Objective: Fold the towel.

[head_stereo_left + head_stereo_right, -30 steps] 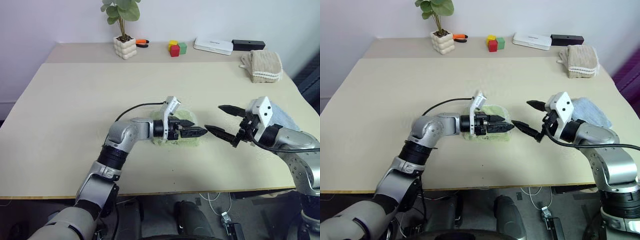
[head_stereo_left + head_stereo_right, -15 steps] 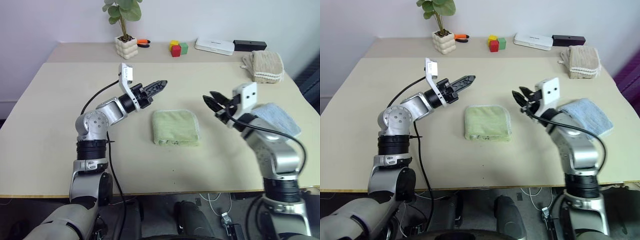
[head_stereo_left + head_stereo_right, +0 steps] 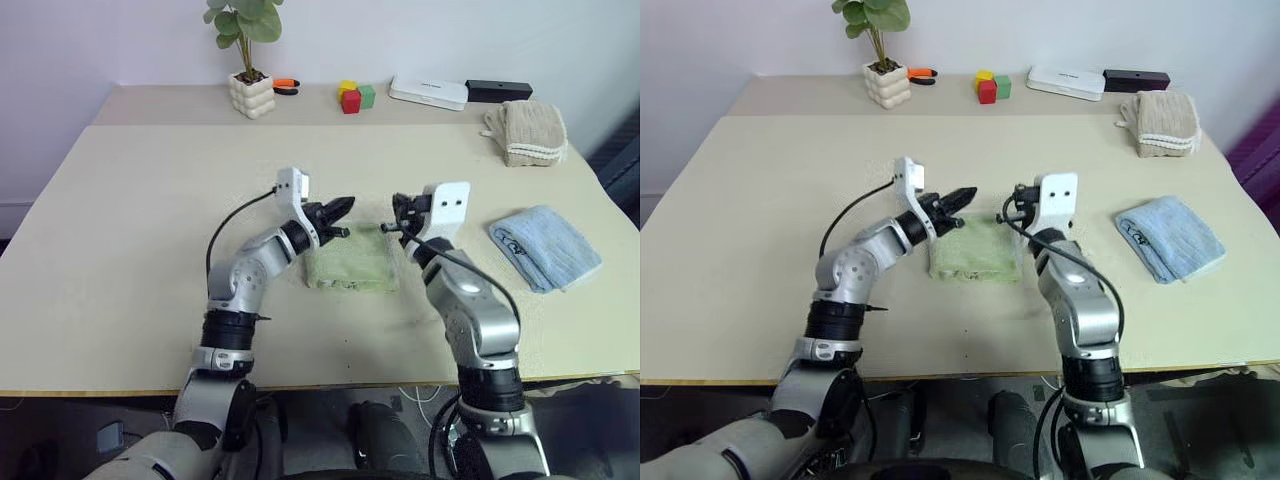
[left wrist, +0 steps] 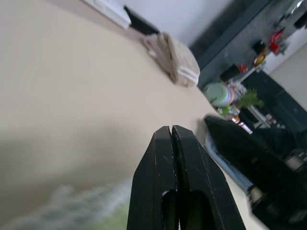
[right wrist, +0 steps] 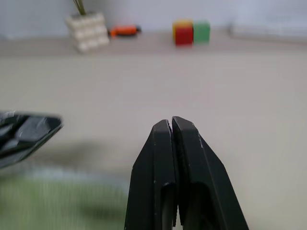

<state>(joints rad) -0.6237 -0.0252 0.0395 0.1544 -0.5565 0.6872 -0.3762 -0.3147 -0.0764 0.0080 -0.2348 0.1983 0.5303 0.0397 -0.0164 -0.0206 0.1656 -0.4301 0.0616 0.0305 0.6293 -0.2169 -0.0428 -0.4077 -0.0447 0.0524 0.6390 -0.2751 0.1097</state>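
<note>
The towel (image 3: 350, 262) is light green and lies folded into a small rectangle at the middle of the table. Both grippers hover level just above its far edge. My left gripper (image 3: 343, 204) is over the far left corner and points right, its fingers (image 4: 171, 143) pressed together on nothing. My right gripper (image 3: 398, 213) is over the far right corner and points away from me, its fingers (image 5: 171, 132) also shut and empty. The two tips are a short gap apart. In the right wrist view the left gripper's tip (image 5: 26, 136) shows beside the green blur of the towel (image 5: 57, 201).
A light blue folded towel (image 3: 545, 246) lies to the right and a beige one (image 3: 526, 131) at the far right. Along the back stand a potted plant (image 3: 250, 94), an orange tool (image 3: 285, 85), coloured blocks (image 3: 352, 97), a white box (image 3: 427, 92) and a black box (image 3: 497, 90).
Both grippers were open a second ago and are now shut. Half a second ago the arms were spread apart beyond the towel; they have since swung inward over its far edge.
</note>
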